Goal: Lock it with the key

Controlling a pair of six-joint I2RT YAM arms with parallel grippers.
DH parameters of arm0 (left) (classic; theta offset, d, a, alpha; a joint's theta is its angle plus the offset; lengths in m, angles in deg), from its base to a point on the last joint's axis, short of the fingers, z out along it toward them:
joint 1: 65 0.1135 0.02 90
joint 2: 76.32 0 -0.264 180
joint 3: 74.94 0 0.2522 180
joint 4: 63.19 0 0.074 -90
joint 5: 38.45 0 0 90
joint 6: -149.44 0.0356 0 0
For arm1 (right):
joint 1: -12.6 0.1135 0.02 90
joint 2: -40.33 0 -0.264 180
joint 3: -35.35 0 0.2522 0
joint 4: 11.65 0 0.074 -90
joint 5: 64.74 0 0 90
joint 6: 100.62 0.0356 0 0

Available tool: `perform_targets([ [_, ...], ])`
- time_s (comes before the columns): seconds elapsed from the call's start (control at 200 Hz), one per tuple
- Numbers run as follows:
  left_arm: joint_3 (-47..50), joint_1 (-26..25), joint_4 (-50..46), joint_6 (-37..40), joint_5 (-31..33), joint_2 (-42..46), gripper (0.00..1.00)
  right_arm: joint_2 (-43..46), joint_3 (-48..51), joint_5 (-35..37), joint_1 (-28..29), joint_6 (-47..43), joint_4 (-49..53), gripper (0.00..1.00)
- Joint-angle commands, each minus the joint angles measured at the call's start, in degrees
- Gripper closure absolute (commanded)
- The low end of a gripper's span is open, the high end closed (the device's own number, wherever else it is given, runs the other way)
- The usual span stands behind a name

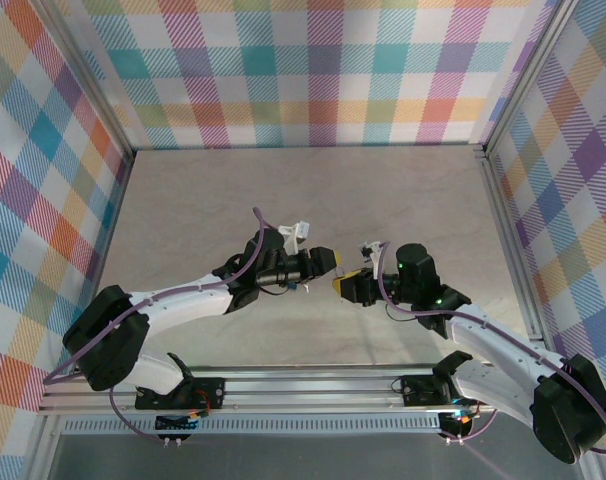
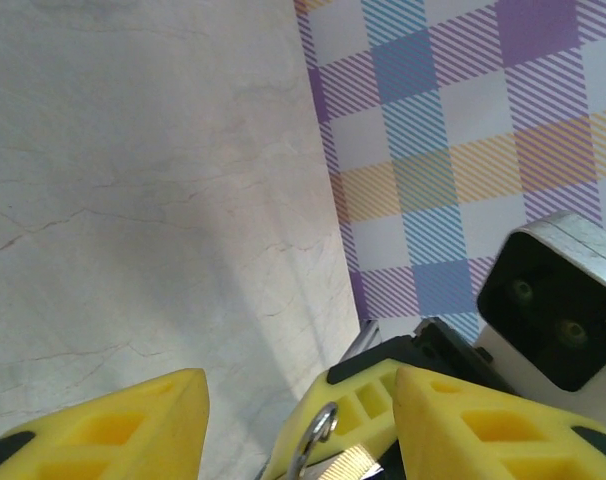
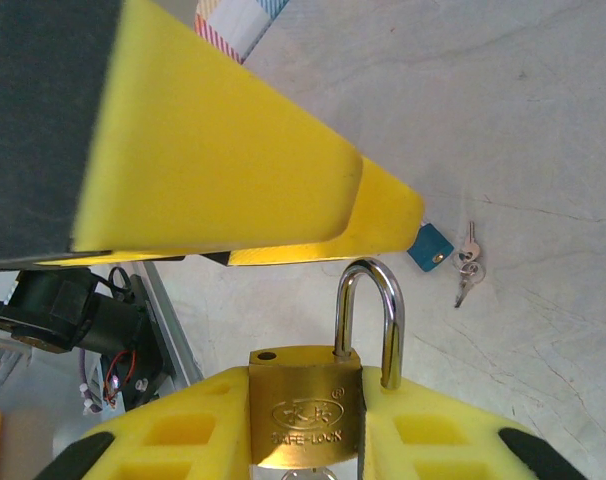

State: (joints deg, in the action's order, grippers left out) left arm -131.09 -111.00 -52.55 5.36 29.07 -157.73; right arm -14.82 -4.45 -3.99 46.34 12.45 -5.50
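Observation:
A brass padlock (image 3: 304,418) sits upright between the yellow fingers of my right gripper (image 3: 305,388), which is shut on its body. Its silver shackle (image 3: 380,300) is raised and swung open, with one leg clear of the body. My left gripper (image 1: 326,262) hangs open just in front of my right gripper (image 1: 342,287). One of the left gripper's yellow fingers (image 3: 233,150) lies close above the shackle. In the left wrist view the shackle (image 2: 321,430) shows between the left gripper's spread fingers (image 2: 113,425). A small bunch of keys (image 3: 466,266) with a blue tag (image 3: 429,247) lies on the table.
The pale marble table top (image 1: 303,200) stretches out beyond both arms. Checked walls (image 1: 313,70) close it in on three sides. An aluminium rail (image 1: 313,385) runs along the near edge. The right wrist's black camera housing (image 2: 558,300) sits close by the left gripper.

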Motion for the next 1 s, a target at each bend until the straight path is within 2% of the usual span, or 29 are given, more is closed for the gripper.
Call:
perform_targets([
  [0.0,1.04,-0.9,5.35,-0.23,-1.55,-0.44,0.5,-0.22,-1.46,-1.57,0.22,-0.71,-1.26,0.74],
  [0.375,3.93,-1.09,9.63,-0.71,-2.65,-1.29,0.52,0.07,-1.37,-1.99,0.22,-0.6,-1.57,0.74],
  [0.46,4.33,-1.11,11.79,-1.36,-3.17,-1.73,0.57,-0.08,-1.29,-2.19,0.23,-0.59,-1.63,0.74],
  [0.755,4.75,-1.18,15.1,-2.25,-4.11,-2.0,0.59,0.03,-1.24,-2.27,0.23,-0.63,-1.6,0.74],
  [0.89,5.55,-1.12,17.52,-3.03,-4.46,-2.31,0.65,-0.13,-1.2,-2.22,0.25,-0.61,-1.69,0.74],
  [0.995,5.91,-1.12,18.04,-3.22,-4.81,-2.75,0.65,-0.15,-1.29,-2.13,0.2,-0.6,-1.61,0.74],
])
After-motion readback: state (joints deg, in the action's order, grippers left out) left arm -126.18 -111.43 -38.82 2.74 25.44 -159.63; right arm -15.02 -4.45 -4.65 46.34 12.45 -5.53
